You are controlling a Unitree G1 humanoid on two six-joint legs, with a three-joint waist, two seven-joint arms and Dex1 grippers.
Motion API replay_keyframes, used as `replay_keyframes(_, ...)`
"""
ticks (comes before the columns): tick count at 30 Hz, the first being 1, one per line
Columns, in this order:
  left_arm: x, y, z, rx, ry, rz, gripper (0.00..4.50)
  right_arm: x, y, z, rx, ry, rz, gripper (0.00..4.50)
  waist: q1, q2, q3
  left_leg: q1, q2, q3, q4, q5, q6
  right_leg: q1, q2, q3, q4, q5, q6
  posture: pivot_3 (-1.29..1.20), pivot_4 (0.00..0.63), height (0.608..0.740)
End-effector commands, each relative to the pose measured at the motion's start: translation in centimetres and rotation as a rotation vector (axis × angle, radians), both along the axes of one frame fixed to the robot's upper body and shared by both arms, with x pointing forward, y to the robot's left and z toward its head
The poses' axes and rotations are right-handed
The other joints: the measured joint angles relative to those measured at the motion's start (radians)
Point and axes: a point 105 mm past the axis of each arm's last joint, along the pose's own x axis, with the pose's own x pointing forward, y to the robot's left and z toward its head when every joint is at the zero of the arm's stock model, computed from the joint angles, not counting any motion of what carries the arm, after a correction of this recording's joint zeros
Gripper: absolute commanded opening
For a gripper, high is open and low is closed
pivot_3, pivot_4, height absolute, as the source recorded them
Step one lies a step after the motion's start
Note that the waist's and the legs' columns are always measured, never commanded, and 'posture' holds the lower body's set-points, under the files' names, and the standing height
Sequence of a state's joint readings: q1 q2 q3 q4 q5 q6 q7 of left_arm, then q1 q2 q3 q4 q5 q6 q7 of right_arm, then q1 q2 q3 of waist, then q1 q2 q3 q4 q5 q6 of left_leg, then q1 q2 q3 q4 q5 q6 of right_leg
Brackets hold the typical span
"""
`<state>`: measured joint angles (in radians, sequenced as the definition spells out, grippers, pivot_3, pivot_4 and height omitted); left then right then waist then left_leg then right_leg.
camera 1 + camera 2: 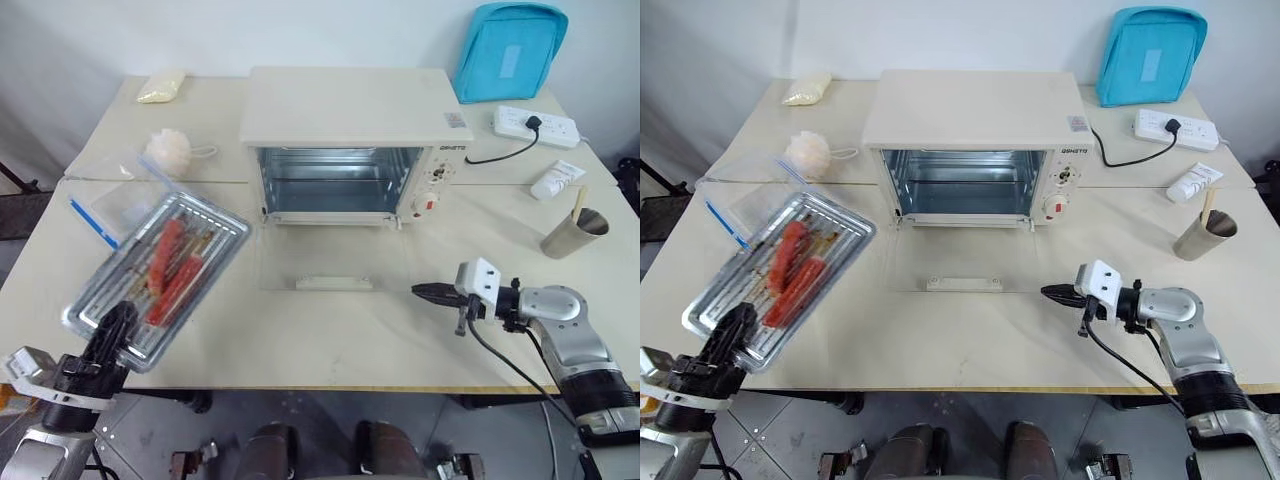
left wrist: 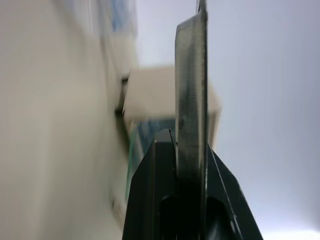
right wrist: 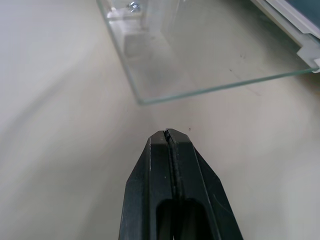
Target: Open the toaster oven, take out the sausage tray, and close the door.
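The cream-white toaster oven [image 1: 345,140] stands at the middle back of the table, its cavity empty. Its glass door [image 1: 335,262] lies folded down flat on the table, the bar handle [image 1: 333,284] at its near edge. To the left, the silver sausage tray [image 1: 160,275] with two red sausages [image 1: 170,265] is held over the table's front left part. My left gripper [image 1: 115,325] is shut on the tray's near rim [image 2: 192,75]. My right gripper [image 1: 425,292] is shut and empty, low over the table just right of the door's near corner [image 3: 200,55].
A clear plastic bag with a blue strip [image 1: 110,195] lies behind the tray, next to a pale puff ball [image 1: 168,150]. A metal cup [image 1: 573,233], white tube [image 1: 557,180], power strip [image 1: 535,125] and blue bag [image 1: 510,50] sit on the right side.
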<state>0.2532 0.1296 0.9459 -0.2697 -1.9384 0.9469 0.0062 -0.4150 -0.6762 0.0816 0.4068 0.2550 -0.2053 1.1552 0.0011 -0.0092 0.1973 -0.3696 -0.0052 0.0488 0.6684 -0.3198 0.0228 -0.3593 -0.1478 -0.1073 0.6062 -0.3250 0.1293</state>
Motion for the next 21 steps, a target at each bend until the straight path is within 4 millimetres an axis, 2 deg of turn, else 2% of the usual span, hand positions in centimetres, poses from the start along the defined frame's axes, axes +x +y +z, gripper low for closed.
replay_keyframes(1,-0.5,0.8,1.7,0.003,-0.062,0.080,0.00,0.4,0.7,0.6,0.047,-0.010,0.015,0.01,0.000,0.000,0.000,0.000,0.000,0.000,0.000,0.000,0.000,0.000,0.000,0.000,0.000,0.000,0.000,0.00,0.150,0.740)
replay_keyframes(7,-0.4,0.8,1.5,-0.007,-0.039,0.102,0.00,1.0,1.7,2.9,0.170,-0.089,0.030,0.01,-0.001,0.000,0.000,-0.001,0.000,0.000,0.000,0.000,0.000,0.000,0.001,0.000,0.002,0.000,0.000,0.00,0.150,0.740)
replay_keyframes(10,-0.4,0.6,1.5,-0.007,-0.039,0.095,0.00,0.9,1.9,5.4,0.258,-0.133,0.037,0.01,0.001,0.000,0.000,-0.001,0.000,0.000,0.000,0.000,0.000,0.000,0.001,-0.001,0.001,0.000,0.000,0.00,0.150,0.740)
replay_keyframes(14,-0.4,0.4,1.4,-0.001,-0.038,0.072,0.00,1.1,3.0,10.7,0.430,-0.188,0.044,0.01,-0.002,0.000,0.000,-0.001,0.000,0.000,0.000,-0.001,0.000,-0.001,0.001,0.000,0.001,0.000,0.000,0.00,0.150,0.740)
replay_keyframes(19,-0.2,0.4,1.5,0.008,-0.032,0.064,0.00,1.1,3.3,12.8,0.500,-0.206,0.027,0.01,0.002,-0.001,-0.001,-0.001,0.002,-0.001,-0.001,-0.003,-0.001,-0.001,0.001,0.000,0.001,0.000,0.000,0.00,0.150,0.740)
replay_keyframes(21,-0.1,-0.4,1.6,0.036,-0.033,0.007,0.00,0.6,3.4,13.7,0.540,-0.194,0.057,0.01,0.003,-0.001,-0.001,-0.002,0.001,-0.001,-0.001,-0.003,0.000,-0.001,0.001,-0.001,0.000,0.000,0.000,0.00,0.150,0.740)
